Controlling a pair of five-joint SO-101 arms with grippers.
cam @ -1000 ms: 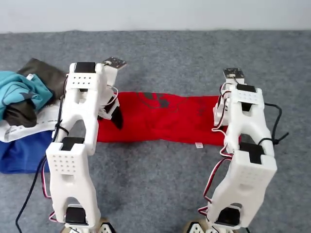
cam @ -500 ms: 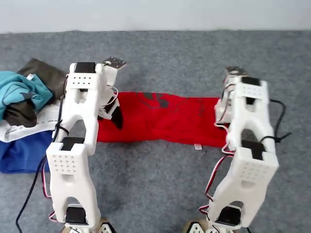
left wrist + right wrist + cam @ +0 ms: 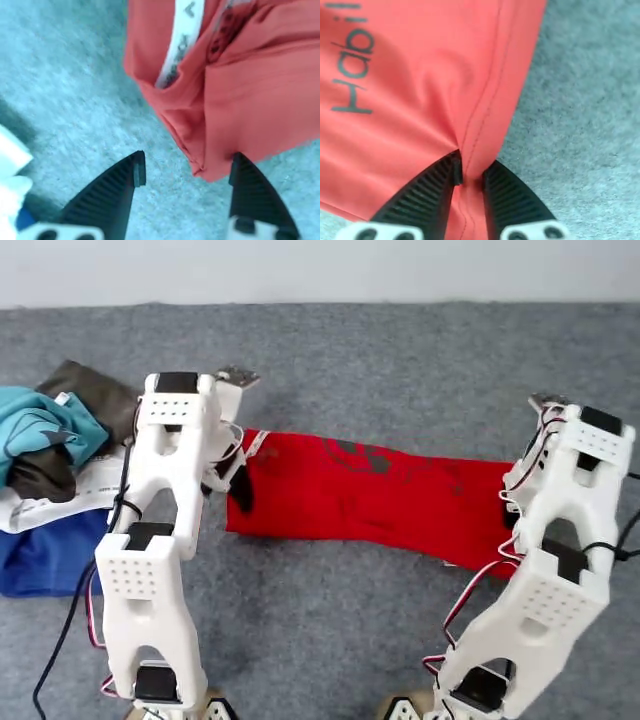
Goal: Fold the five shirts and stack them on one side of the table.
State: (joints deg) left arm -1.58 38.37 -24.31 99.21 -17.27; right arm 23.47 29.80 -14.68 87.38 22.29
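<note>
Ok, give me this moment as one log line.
left hand open at red shirt corner | right hand shut on red shirt | other shirts heaped

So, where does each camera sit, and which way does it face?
High view: fixed above the arms' bases, looking down over the table; left arm and right arm show.
Left wrist view: on the left wrist, facing down; open left pincer by the collar end of the red shirt.
Right wrist view: on the right wrist, facing down; right pincer shut on the shirt.
Shared: all see the red shirt.
</note>
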